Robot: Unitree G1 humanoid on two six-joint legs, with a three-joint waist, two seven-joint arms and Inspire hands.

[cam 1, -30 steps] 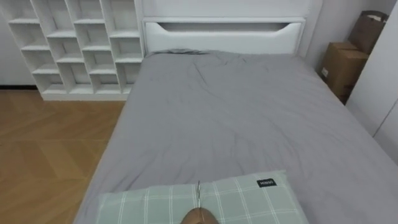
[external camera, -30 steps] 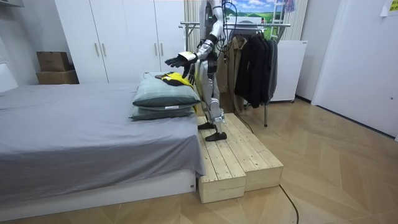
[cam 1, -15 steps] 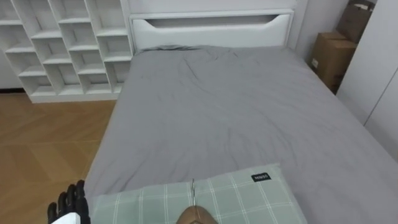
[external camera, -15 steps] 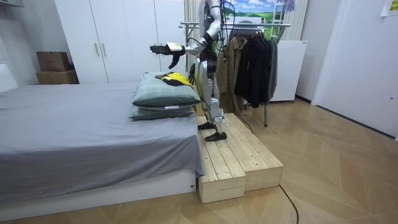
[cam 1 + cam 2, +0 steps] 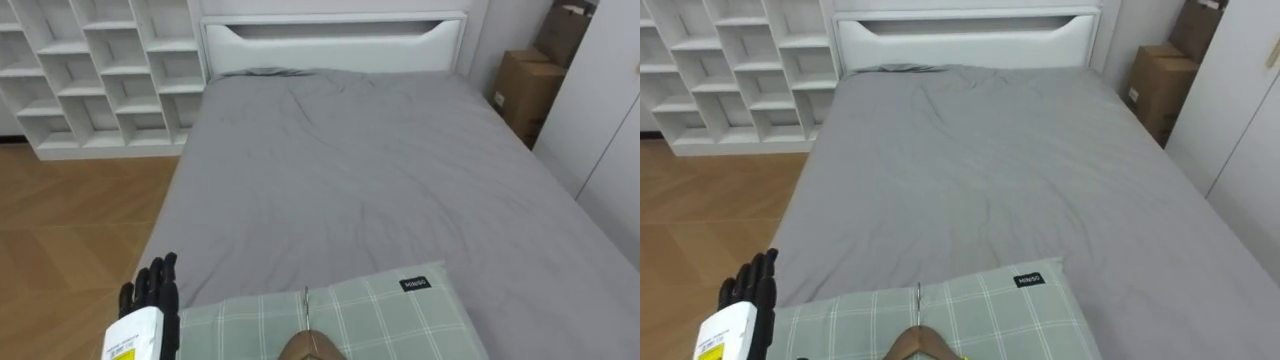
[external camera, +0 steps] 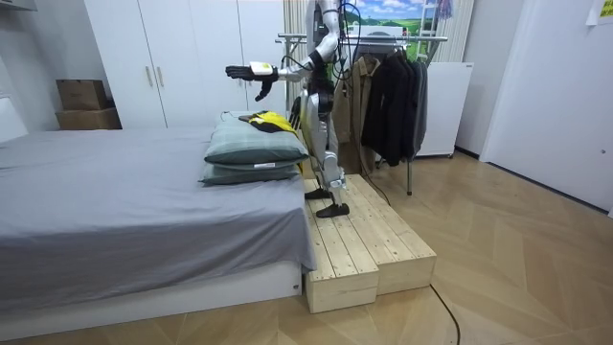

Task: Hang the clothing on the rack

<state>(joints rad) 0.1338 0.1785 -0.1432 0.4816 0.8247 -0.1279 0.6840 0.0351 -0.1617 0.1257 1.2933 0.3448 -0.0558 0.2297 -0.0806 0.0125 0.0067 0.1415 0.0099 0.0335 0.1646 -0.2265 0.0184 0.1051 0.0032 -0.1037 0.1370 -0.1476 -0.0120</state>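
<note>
A wooden hanger (image 5: 310, 347) with a metal hook lies on the green checked pillow (image 5: 390, 315) at the foot of the bed. In the room view a yellow garment (image 6: 270, 120) lies with it on top of the stacked pillows (image 6: 254, 144). My left hand (image 5: 150, 290) is raised at the lower left with its fingers straight and open, holding nothing. It hovers above and to the left of the pillow, apart from the hanger. In the room view the left hand (image 6: 244, 71) is stretched out over the bed, and I stand on a wooden platform (image 6: 359, 240) at the bed's foot.
The grey bed (image 5: 350, 170) stretches ahead to a white headboard. White cube shelves (image 5: 90, 70) stand at the far left, cardboard boxes (image 5: 525, 95) at the far right. Behind me a clothes rack (image 6: 388, 91) holds dark coats. White wardrobes (image 6: 182, 57) line the wall.
My left arm has lifted from just above the pillows and reached out over the bed, so the hand has come into the eye view at the lower left. The head camera shifted slightly.
</note>
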